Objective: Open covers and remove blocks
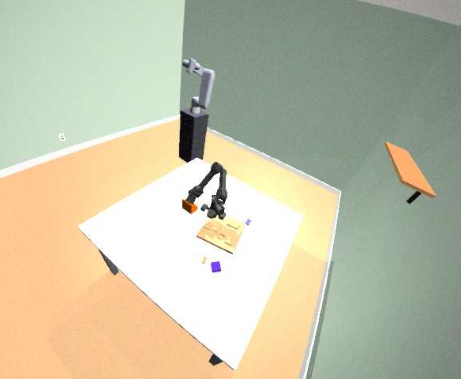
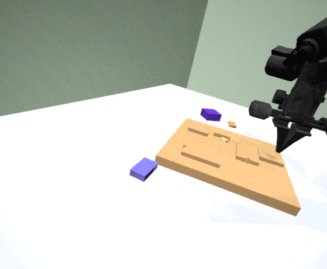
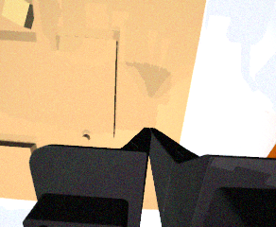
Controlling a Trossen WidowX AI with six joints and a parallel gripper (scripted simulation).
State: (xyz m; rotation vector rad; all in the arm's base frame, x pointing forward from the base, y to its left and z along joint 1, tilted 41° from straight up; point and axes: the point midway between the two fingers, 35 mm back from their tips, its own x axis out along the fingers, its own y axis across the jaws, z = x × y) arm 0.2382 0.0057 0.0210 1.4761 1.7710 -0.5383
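With the black parallel-jaw gripper (image 2: 279,149) pinched together on nothing, its tip could skid over the flat tan cover (image 2: 271,157) on the tan wooden puzzle board (image 2: 233,180) without shifting it.

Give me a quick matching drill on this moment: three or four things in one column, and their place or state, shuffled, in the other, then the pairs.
Things:
1. dark purple block
2. light purple block
3. pale yellow block
4. gripper

Places or states:
A. in an uncovered well of the puzzle board
B. shut on nothing, tips low over the board's corner nearest the arm
C. on the table, close by a corner of the board
D. on the table beyond the board's far edge, near a small orange block

Pairs: 1-D, 2-C, 3-A, 4-B
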